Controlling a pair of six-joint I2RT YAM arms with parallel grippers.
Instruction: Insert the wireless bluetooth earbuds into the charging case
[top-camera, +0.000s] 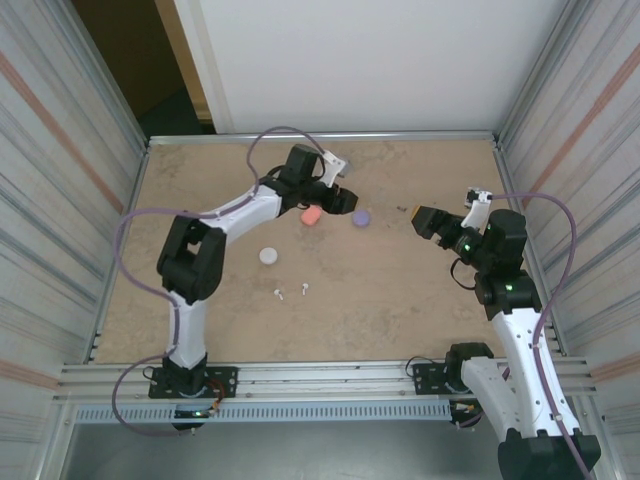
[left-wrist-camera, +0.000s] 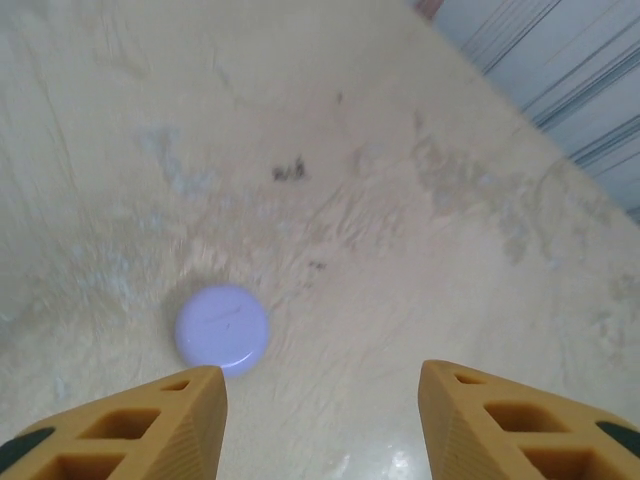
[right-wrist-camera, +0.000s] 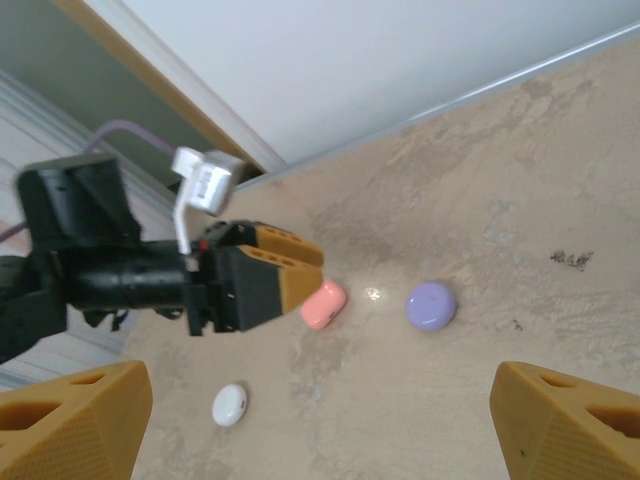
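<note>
Two white earbuds (top-camera: 280, 294) (top-camera: 303, 288) lie on the table in front of the white charging case (top-camera: 268, 256) (right-wrist-camera: 229, 404). Further back sit a pink case (top-camera: 311, 215) (right-wrist-camera: 323, 304) and a round purple case (top-camera: 361, 217) (left-wrist-camera: 221, 328) (right-wrist-camera: 431, 305), all three closed. My left gripper (top-camera: 342, 198) (left-wrist-camera: 320, 405) (right-wrist-camera: 312, 270) hovers between the pink and purple cases, open with nothing between its fingers; the purple case lies just beyond its left fingertip (left-wrist-camera: 190, 395). My right gripper (top-camera: 419, 220) (right-wrist-camera: 320, 430) is open and empty, to the right of the purple case and pointing at it.
Metal walls (top-camera: 95, 170) close the table on the left and right, and a rail (top-camera: 320, 136) runs along the back edge. A small dark stain (left-wrist-camera: 289, 172) marks the tabletop beyond the purple case. The left arm's cable (top-camera: 270, 140) loops over the back of the table.
</note>
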